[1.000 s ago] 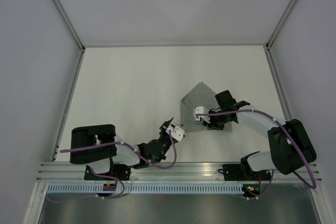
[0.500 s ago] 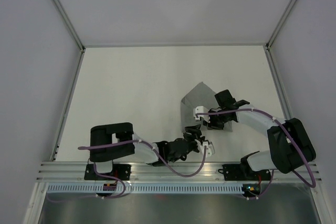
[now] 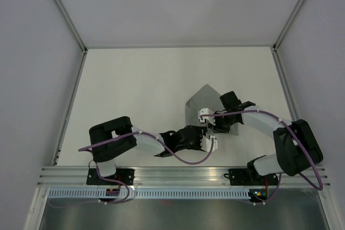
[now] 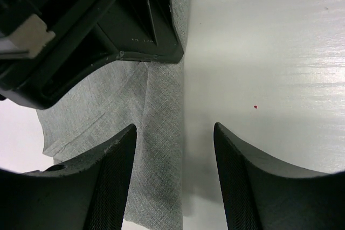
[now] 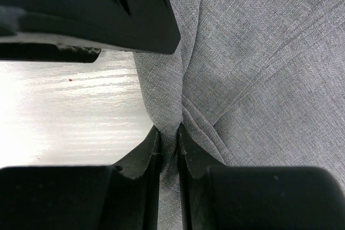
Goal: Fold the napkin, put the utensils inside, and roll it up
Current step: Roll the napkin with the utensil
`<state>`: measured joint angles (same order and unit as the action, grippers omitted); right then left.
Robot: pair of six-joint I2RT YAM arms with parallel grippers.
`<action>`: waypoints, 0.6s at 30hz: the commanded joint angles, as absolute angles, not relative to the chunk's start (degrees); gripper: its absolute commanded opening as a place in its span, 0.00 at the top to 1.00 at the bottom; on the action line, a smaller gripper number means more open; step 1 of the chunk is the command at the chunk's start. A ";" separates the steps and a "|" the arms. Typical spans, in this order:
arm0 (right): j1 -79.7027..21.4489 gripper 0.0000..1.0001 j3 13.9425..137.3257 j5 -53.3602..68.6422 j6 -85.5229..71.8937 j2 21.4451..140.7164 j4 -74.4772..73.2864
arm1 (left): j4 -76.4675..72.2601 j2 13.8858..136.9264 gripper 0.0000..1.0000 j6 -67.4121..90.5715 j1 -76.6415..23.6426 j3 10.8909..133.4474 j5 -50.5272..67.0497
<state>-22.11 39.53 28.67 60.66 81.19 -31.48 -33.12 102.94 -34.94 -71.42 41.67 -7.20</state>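
The grey napkin (image 3: 200,99) lies crumpled right of the table's middle, partly under the arms. My right gripper (image 3: 212,127) is shut on a bunched fold of the napkin (image 5: 259,52) at its near edge; in the right wrist view the cloth is pinched between the closed fingers (image 5: 167,133). My left gripper (image 3: 204,133) is open right beside it. In the left wrist view its fingers straddle the napkin's edge (image 4: 156,106) without touching it (image 4: 175,133). The utensils are out of view.
The white table (image 3: 135,95) has grey walls on three sides and a metal rail (image 3: 178,173) along the front. The two grippers are crowded together; the right gripper's black body (image 4: 108,25) fills the top of the left wrist view.
My left arm has come down and moved a little right at the napkin's near edge, ending beside the right gripper. The right gripper has held its place and its grip.
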 commanded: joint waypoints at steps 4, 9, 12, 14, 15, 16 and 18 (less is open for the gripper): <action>-21.80 0.99 40.52 27.86 60.64 82.88 -31.82 | -33.13 104.67 0.36 -34.54 -70.05 45.96 -2.90; -21.80 1.00 40.52 27.34 60.29 82.97 -31.73 | -32.96 106.34 0.38 -33.67 -68.73 47.20 -0.70; -21.80 1.00 40.69 27.16 60.12 83.32 -31.64 | -31.82 107.14 0.40 -33.40 -68.12 48.43 -0.26; -21.80 1.00 40.96 27.16 60.03 83.58 -31.90 | -31.55 107.40 0.42 -33.31 -67.59 48.52 1.22; -21.80 1.00 40.96 27.16 59.94 83.76 -31.82 | -31.64 107.58 0.43 -33.31 -67.50 48.60 1.40; -21.80 1.00 41.13 27.16 59.94 83.85 -31.82 | -31.55 108.01 0.44 -33.31 -67.41 48.78 1.32; -21.80 1.00 41.31 27.16 59.77 84.11 -31.90 | -30.94 108.54 0.45 -33.57 -67.33 49.30 1.84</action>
